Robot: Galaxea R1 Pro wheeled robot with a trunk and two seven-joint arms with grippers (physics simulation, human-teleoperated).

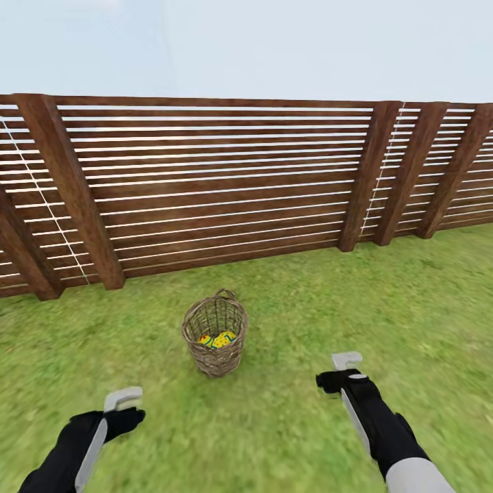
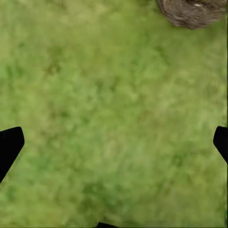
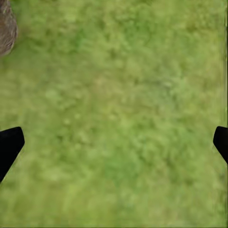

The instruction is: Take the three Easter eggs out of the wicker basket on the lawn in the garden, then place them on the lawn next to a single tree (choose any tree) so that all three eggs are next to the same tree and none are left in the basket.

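The wicker basket stands upright on the lawn a little ahead of me, between my two arms. Inside it I see yellow Easter eggs with red dots and blue-green bands; their exact number is hidden by the weave. My left gripper hovers over grass to the near left of the basket, open and empty. To the basket's right my right gripper is also open with nothing in it. In the left wrist view the basket shows at the edge, as it does in the right wrist view. The tree is out of view.
A brown horizontal-slat wooden fence with thick posts runs across the garden just behind the basket. Green grass stretches on all sides of the basket and under both grippers.
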